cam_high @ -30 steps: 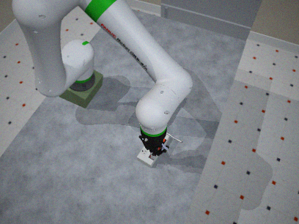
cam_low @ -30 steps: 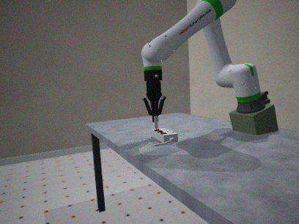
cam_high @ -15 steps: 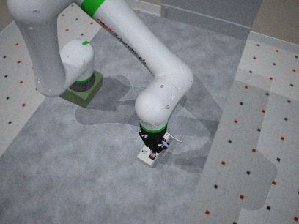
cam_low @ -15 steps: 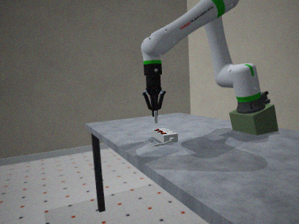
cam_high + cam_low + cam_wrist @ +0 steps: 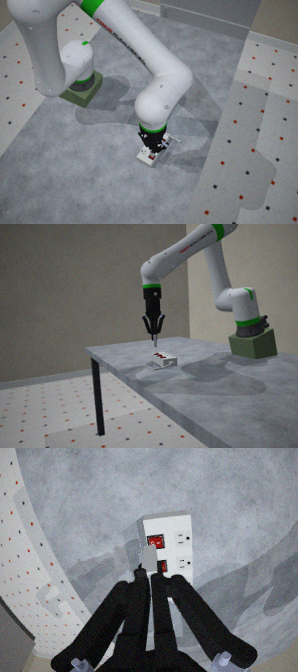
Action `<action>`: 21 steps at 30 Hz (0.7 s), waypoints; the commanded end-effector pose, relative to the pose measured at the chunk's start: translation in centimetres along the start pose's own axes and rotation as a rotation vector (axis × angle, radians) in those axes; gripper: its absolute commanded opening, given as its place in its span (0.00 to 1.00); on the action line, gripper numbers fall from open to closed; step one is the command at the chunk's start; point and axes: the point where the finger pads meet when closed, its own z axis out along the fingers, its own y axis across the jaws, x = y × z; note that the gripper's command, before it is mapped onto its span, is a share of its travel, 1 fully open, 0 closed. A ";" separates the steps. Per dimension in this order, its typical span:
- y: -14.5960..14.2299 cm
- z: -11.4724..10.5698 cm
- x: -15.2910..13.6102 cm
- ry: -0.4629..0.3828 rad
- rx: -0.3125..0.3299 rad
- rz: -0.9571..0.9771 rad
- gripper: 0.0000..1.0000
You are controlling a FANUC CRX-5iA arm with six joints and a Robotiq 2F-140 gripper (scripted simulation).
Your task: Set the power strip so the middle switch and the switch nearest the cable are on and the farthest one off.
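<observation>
Top view: white power strip (image 5: 149, 155) lies flat on the grey mottled table (image 5: 91, 165), directly under the black gripper (image 5: 155, 146), which covers most of it. A thin cable stub (image 5: 174, 139) sticks out at the strip's far right end. Arm wrist blocks most of the switches here. Green square base block (image 5: 82, 96) sits well apart, upper left.

Exterior view: gripper (image 5: 155, 342) hangs above the strip (image 5: 165, 359) with a clear gap, fingers pressed together into one narrow tip, a thin light-grey piece held between them. Strip sits right way up near the table's (image 5: 204, 396) left edge, red switches (image 5: 159, 355) on its top face. This view shows the height gap that the top view hides, plus a black table leg (image 5: 97, 396) and dotted floor (image 5: 44, 414).

Wrist view: closed fingers overlap the strip (image 5: 174, 524) from the near side. One red switch (image 5: 156, 542) fully visible, a second partly hidden behind the fingertips; third cannot tell. Strip is boxy, matte white; table looks like cloudy stone.
</observation>
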 end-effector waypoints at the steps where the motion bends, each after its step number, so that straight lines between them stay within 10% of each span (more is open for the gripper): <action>1: 0.0 0.0 0.0 0.000 0.000 0.000 0.00; 21: 1.5 -1.4 -4.6 0.000 0.000 0.000 0.00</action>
